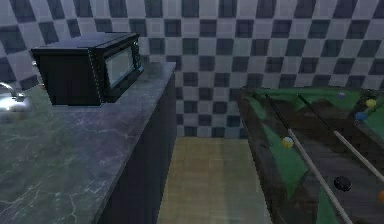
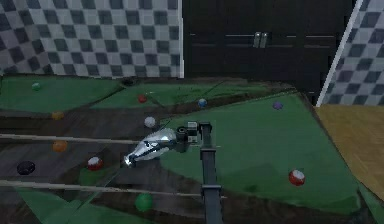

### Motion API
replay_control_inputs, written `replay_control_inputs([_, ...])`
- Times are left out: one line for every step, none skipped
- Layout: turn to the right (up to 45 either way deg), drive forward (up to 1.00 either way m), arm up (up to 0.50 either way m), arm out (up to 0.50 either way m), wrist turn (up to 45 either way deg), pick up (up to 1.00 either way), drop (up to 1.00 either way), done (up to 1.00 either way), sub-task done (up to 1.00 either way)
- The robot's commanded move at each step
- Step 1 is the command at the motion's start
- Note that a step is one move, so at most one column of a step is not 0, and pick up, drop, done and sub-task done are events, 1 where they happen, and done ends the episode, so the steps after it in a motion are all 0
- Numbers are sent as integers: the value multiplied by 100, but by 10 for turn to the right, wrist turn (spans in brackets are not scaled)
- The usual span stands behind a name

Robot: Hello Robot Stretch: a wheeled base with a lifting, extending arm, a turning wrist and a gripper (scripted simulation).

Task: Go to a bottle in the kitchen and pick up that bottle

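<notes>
1 silvery bottle [image 2: 148,152], tilted, at finger end of gripper [image 2: 172,141], over green felt of pool table [image 2: 260,140]. can't tell if gripper holds it or it lies on felt. arm [image 2: 209,180] rises from bottom edge. approx 11 balls [image 2: 297,177] on table, some too small to be sure. fwd view: 2 cues [image 1: 309,165] on table at right, 1 microwave [image 1: 100,65] on dark counter [image 1: 70,150] at left, checkered wall [image 1: 220,60] behind.
</notes>
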Motion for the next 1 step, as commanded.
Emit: replay_control_inputs([0,0,0,0,0,100,0,0,0])
